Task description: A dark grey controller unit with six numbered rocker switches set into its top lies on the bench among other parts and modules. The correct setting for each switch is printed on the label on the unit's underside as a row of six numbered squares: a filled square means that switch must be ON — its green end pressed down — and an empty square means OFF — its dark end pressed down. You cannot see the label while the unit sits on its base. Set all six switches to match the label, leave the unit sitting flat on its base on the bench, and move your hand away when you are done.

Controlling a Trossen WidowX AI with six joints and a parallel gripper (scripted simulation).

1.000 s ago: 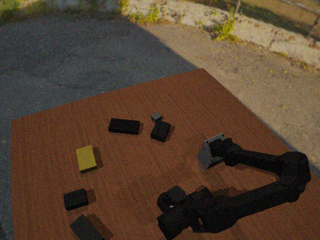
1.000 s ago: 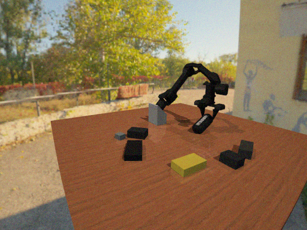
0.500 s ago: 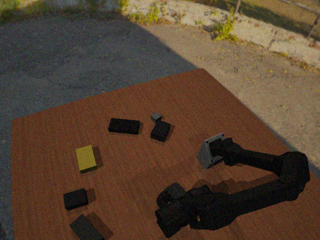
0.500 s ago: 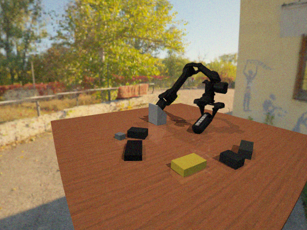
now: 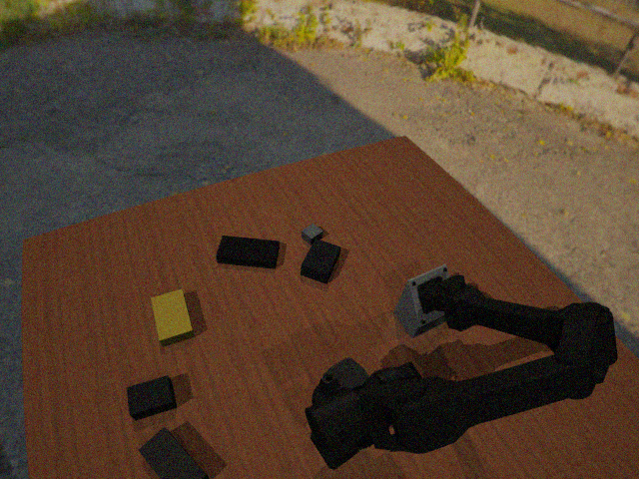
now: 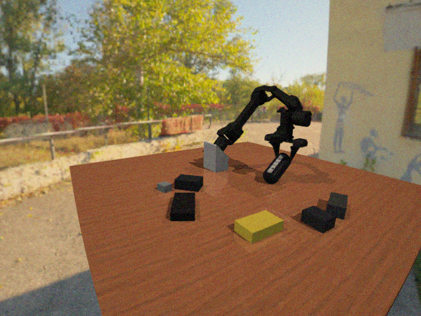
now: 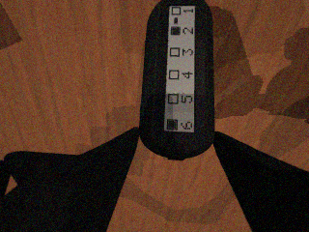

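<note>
The dark grey controller unit (image 5: 344,372) (image 6: 271,177) (image 7: 155,92) is in my gripper (image 6: 284,157) (image 7: 175,133), whose fingers are shut on its sides near the switch 6 end. The unit is tilted, its far end lower and close to the bench; I cannot tell whether it touches. Its underside faces the wrist camera, with the white label (image 6: 277,163) (image 7: 185,87) in sight. The label shows squares 2 and 6 filled and squares 1, 3, 4 and 5 empty. A small dark mark lies between squares 1 and 2. The rocker switches face away and are hidden.
A yellow block (image 5: 172,315) (image 6: 258,224), a long black block (image 5: 249,251) (image 6: 183,207), several other dark blocks and a small grey block (image 5: 312,234) (image 6: 164,186) lie on the wooden bench (image 5: 360,191) (image 6: 170,265). The arm rises from a grey wedge mount (image 5: 407,311) (image 6: 214,159).
</note>
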